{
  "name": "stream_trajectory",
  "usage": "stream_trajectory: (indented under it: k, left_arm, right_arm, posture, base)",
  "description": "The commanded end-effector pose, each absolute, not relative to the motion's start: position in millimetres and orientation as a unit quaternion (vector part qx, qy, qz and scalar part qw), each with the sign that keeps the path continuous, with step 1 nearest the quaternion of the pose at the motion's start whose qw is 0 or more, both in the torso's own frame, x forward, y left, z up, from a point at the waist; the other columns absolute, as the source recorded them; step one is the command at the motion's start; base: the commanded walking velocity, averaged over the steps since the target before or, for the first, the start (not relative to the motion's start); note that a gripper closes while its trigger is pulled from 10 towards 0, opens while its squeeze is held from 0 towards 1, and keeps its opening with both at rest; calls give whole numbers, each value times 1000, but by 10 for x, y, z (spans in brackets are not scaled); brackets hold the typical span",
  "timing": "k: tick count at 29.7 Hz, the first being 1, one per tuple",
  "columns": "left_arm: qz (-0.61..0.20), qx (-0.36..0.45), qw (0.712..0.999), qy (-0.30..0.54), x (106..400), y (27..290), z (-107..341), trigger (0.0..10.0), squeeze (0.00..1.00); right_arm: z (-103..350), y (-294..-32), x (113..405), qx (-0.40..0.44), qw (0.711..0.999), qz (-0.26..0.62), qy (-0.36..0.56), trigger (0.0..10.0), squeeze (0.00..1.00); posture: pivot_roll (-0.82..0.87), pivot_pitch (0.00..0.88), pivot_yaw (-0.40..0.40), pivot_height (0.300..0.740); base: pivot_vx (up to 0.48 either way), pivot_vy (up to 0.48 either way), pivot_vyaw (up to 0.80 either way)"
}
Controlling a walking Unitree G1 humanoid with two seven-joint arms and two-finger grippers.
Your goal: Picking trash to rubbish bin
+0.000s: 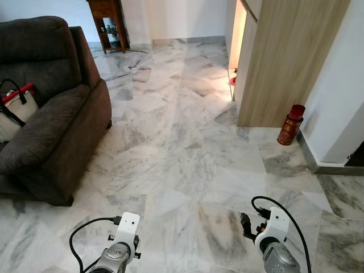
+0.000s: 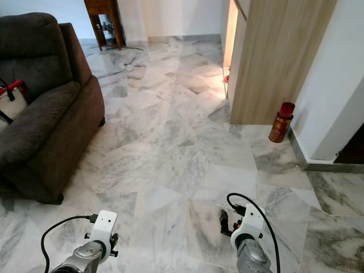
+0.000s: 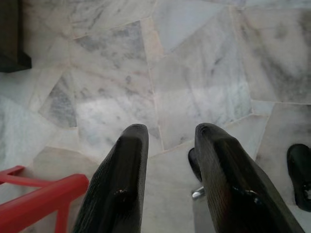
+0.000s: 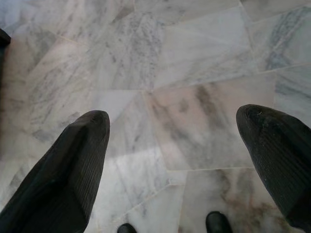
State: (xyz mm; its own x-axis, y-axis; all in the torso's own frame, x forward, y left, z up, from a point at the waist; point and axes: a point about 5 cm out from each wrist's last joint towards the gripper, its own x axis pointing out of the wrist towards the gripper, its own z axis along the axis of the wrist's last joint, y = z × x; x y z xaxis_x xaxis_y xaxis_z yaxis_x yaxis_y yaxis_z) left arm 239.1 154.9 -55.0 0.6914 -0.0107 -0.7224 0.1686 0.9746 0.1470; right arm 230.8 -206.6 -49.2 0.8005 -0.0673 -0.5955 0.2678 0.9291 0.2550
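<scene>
A red canister [image 1: 290, 124] with a darker cap stands upright on the marble floor, by the white wall to the right of a wooden cabinet. It is well ahead of both arms. My two wrists hang low at the bottom of the eye views, left [image 1: 124, 234] and right [image 1: 268, 226]. The left gripper [image 3: 171, 133] points down at bare floor, its fingers a small gap apart with nothing between them. The right gripper [image 4: 175, 121] is open wide over bare floor, also holding nothing.
A brown sofa [image 1: 51, 114] fills the left side, with a white and red bag [image 1: 14, 105] on its seat. The tall wooden cabinet [image 1: 284, 57] stands on the right and a dark wooden stand [image 1: 108, 23] at the back. A red bar [image 3: 39, 194] lies close under the left gripper.
</scene>
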Motion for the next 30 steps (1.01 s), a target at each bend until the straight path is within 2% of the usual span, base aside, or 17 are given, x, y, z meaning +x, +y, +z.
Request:
stream_trajectory:
  k: [1, 6, 12, 21, 27, 30]
  left_arm:
    - [-63, 106, 913, 389, 2420, 1496, -534, 10000, 0]
    - [-71, 99, 914, 388, 2425, 1390, -533, 10000, 0]
    - [-65, 79, 913, 394, 2396, 1357, -553, 10000, 0]
    - [-147, 103, 890, 418, 2229, 1159, -653, 10000, 0]
    - [-160, 96, 891, 413, 2279, 1018, -613, 10000, 0]
    - [-165, 93, 894, 405, 2304, 959, -588, 10000, 0]
  right_arm:
    - [-501, -2142, 2265, 163, 934, -102, 302, 10000, 0]
    - [-497, -2317, 2205, 153, 933, -121, 302, 10000, 0]
    - [-512, -2356, 2168, 138, 932, -119, 312, 10000, 0]
    - [-597, -2335, 2029, 156, 922, -160, 315, 10000, 0]
    - [-625, -2406, 1944, 145, 919, -168, 325, 10000, 0]
    - [-638, -2418, 1916, 139, 918, -164, 333, 10000, 0]
  posture:
    - [-257, 2, 65, 740]
    - [-277, 5, 38, 740]
    - [-279, 1, 41, 740]
    - [-368, 0, 145, 740]
    - [-356, 0, 124, 740]
    - [-347, 0, 84, 740]
  base:
    - [0, 0, 0]
    - [0, 0, 0]
    - [0, 0, 0]
    - [0, 0, 0]
    - [0, 0, 0]
    - [0, 0, 0]
